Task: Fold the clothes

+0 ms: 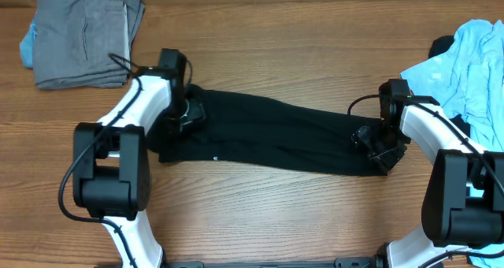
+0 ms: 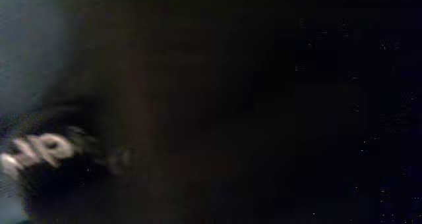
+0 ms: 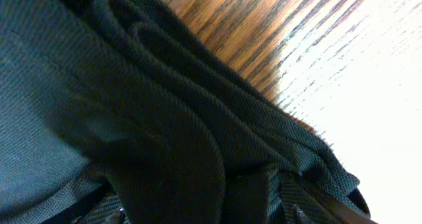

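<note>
The clothes here are a black shirt (image 1: 276,134) lying as a long, narrow band across the middle of the wooden table (image 1: 260,47), with a small white logo (image 1: 214,158) near its front edge. My left gripper (image 1: 186,114) is down on the band's left end. The left wrist view is almost all dark blur, with some white lettering (image 2: 46,151) at its left, and its fingers do not show. My right gripper (image 1: 376,146) is on the right end. In the right wrist view, bunched folds of the shirt (image 3: 165,118) lie between its fingers (image 3: 297,214), which stand wide apart.
A pile of grey folded garments (image 1: 83,35) lies at the back left corner. A heap of light blue cloth (image 1: 472,63) sits at the right edge, close behind my right arm. Bare wood (image 3: 250,33) shows beyond the shirt's right end.
</note>
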Robot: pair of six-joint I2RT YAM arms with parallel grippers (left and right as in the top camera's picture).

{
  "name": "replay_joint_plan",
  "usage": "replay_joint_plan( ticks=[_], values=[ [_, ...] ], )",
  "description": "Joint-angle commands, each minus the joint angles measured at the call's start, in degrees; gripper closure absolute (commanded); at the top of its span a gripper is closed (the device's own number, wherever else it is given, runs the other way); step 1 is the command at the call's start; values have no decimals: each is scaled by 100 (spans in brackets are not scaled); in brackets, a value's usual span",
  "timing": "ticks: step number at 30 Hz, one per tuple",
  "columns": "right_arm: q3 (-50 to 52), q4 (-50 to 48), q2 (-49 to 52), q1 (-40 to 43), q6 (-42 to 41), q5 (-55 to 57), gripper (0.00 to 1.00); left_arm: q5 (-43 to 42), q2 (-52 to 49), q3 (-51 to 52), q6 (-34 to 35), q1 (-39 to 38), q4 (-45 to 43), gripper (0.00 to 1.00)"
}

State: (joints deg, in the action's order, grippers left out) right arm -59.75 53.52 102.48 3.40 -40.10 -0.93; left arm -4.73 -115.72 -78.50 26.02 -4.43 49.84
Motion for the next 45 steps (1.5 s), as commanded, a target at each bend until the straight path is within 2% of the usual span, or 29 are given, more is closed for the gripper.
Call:
replay_joint_plan(
  ticks=[1, 7, 14, 17, 22, 26, 33, 36, 45],
  values=[
    [114, -168, 31, 68, -24, 127, 27, 531, -129, 236, 142, 595, 129, 32],
    [111, -481, 31, 20, -22, -142, 24, 527, -127, 234, 140, 1113, 179, 31],
    [-341, -350, 31, -256, 13, -323, 11, 533, -127, -195, 140, 1506, 428, 25],
    [-710, -11, 31, -269, 306, -319, 0, 529, -127, -621, 120, 1567, 706, 25],
    [-1440, 476, 28, -120, 721, -326, 0, 468, -125, -1513, 120, 1504, 1314, 23],
    [-1773, 612, 28, 35, 1596, -435, 0, 348, -125, -2068, 66, 1333, 1757, 18],
    [-1552, 699, 31, 131, 2437, -579, 0, -234, -125, -2334, -81, 1019, 2131, 0],
    [-1261, 505, 31, 129, 2868, -1084, 0, -328, -125, -2334, -83, 852, 2190, 0],
    [-111, -516, 33, 129, 3265, -1926, 0, -319, -127, -2334, -101, 470, 2168, 0]
  ],
)
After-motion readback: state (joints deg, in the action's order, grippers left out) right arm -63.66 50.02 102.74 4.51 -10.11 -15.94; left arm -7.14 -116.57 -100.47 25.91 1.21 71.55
